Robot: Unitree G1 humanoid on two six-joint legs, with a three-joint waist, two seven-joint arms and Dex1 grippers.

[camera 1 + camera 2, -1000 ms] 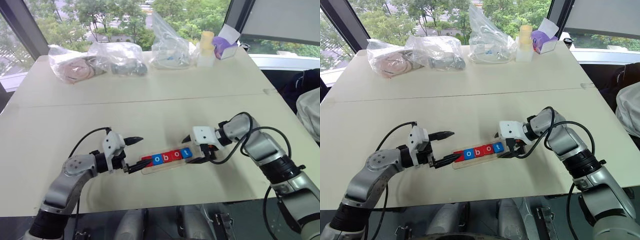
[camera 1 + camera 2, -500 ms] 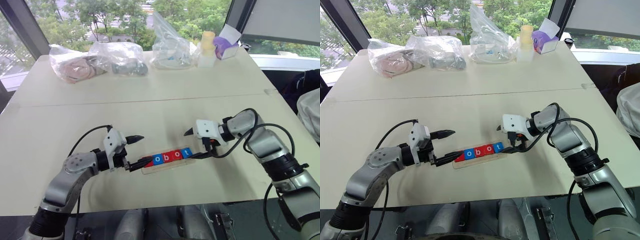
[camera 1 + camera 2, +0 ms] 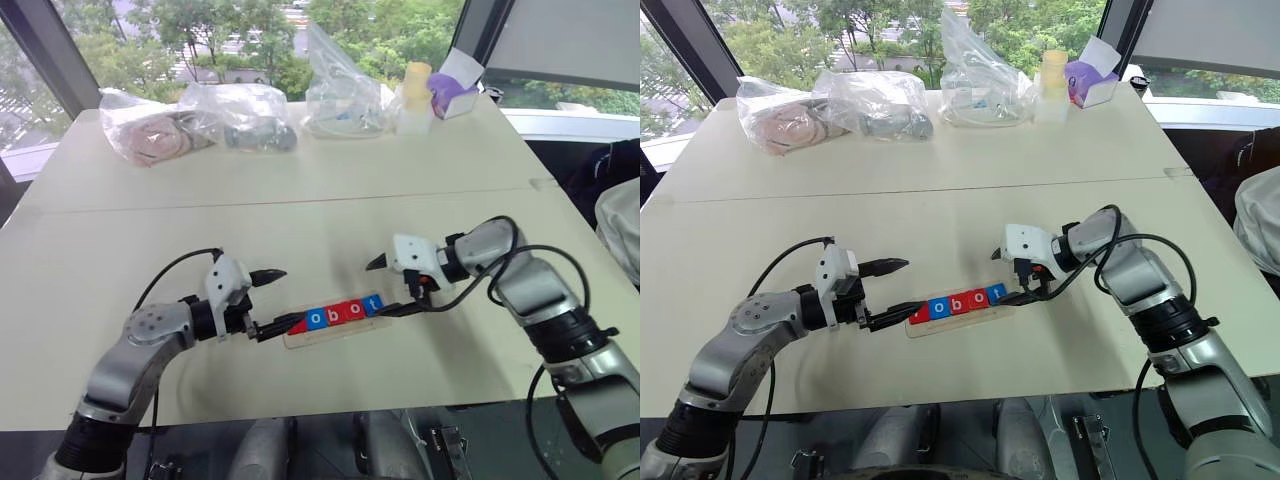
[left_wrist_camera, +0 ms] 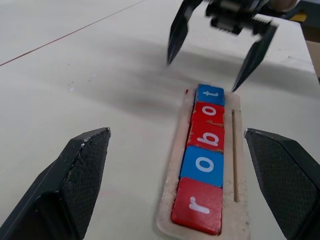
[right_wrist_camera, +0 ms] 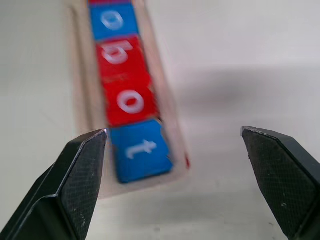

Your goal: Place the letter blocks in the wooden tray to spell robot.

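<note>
The wooden tray (image 3: 336, 331) lies near the table's front edge. Its slot holds the letter blocks in a row: red r (image 4: 197, 206), blue o (image 4: 204, 166), red b (image 4: 209, 136), red o (image 4: 211, 111) and blue t (image 4: 211, 92). My left gripper (image 3: 286, 298) is open at the tray's left end, its lower finger lying close by the r block. My right gripper (image 3: 378, 290) is open and hovers just above the tray's right end, one fingertip close over the t block (image 5: 140, 150). Neither gripper holds anything.
Three clear plastic bags (image 3: 150, 130) (image 3: 245, 115) (image 3: 340, 95) lie along the table's far edge, with a yellow-capped bottle (image 3: 412, 95) and a purple-and-white box (image 3: 450, 85) beside them. A seam (image 3: 300, 205) crosses the tabletop.
My right gripper has lifted a little off the tray's right end and rolled slightly. The left gripper, the tray and the blocks have stayed put.
</note>
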